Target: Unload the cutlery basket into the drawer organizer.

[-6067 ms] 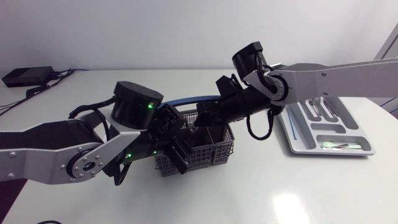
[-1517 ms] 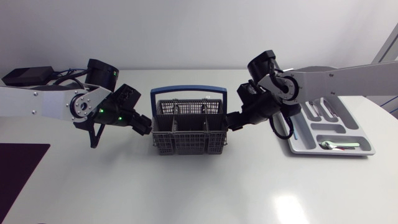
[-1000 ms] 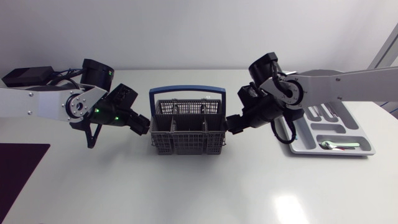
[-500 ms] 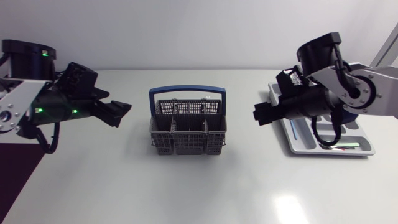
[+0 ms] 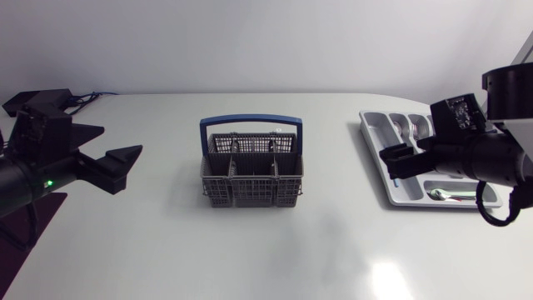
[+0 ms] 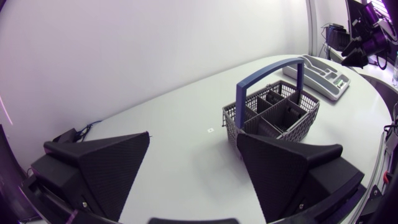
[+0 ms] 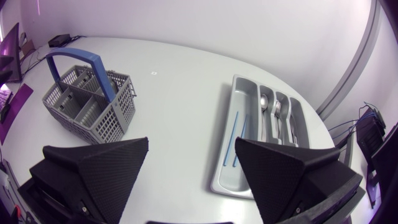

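The grey cutlery basket [image 5: 250, 175] with a blue handle [image 5: 250, 123] stands upright mid-table; no cutlery shows in its compartments. The grey drawer organizer [image 5: 376, 133] lies at the right, holding a spoon [image 7: 265, 102], a fork [image 7: 278, 109], two thin blue sticks [image 7: 237, 138] and a pale green spoon [image 5: 454, 195]. My left gripper [image 5: 117, 164] hangs open well left of the basket [image 6: 273, 115]. Above the organizer's [image 7: 222, 162] near part my right gripper [image 5: 398, 160] is open too. Nothing sits between either pair of fingers.
A black box with cables [image 5: 37, 102] lies at the table's far left corner. Bare white tabletop surrounds the basket [image 7: 90, 102] on all sides. The organizer [image 6: 320, 68] sits close to the table's right edge.
Both arms have drawn back from the basket's sides, left arm to the left, right arm over the organizer, and both grippers have opened wide. The basket stayed put.
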You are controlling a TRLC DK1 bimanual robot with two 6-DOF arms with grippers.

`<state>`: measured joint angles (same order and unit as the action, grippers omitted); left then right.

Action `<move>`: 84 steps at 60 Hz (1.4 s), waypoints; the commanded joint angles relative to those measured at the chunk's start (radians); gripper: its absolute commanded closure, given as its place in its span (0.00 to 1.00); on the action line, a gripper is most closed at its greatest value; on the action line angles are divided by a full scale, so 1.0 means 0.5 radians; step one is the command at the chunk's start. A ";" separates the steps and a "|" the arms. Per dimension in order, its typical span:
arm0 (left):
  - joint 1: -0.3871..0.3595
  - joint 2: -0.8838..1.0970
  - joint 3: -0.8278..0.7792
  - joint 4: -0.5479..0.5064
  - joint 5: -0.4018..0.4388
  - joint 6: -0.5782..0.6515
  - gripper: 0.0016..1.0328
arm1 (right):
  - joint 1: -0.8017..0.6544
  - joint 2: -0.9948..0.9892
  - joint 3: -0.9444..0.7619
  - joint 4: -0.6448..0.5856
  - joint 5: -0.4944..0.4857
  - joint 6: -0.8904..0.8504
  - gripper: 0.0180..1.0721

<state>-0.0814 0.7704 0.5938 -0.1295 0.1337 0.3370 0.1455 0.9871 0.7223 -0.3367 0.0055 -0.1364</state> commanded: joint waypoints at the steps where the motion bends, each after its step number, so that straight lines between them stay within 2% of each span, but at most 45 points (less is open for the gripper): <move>1: -0.018 -0.065 -0.105 0.026 -0.034 -0.036 0.05 | -0.055 -0.051 -0.101 0.023 0.020 -0.074 0.04; 8: -0.015 -0.160 -0.187 0.038 -0.034 -0.036 0.05 | -0.153 -0.182 -0.214 0.143 0.017 -0.117 0.04; 17: -0.002 -0.554 -0.405 0.259 -0.036 -0.132 0.05 | -0.257 -0.443 -0.411 0.333 0.032 -0.148 0.04; 28: 0.032 -0.753 -0.563 0.259 -0.083 -0.241 0.05 | -0.309 -0.640 -0.607 0.455 0.044 -0.197 0.04; 40: 0.075 -1.011 -0.767 0.259 -0.143 -0.383 0.05 | -0.312 -1.004 -0.900 0.685 0.163 -0.278 0.04; 66: 0.162 -1.534 -1.182 0.259 -0.266 -0.670 0.05 | -0.301 -1.527 -1.193 0.679 0.069 0.019 0.04; 84: 0.163 -1.541 -1.188 0.259 -0.267 -0.674 0.05 | -0.293 -1.889 -1.397 0.674 0.004 0.225 0.04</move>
<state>-0.0074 0.0063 0.0414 0.0051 0.0013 0.0250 -0.0029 0.0784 0.0635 -0.0105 0.0185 -0.0715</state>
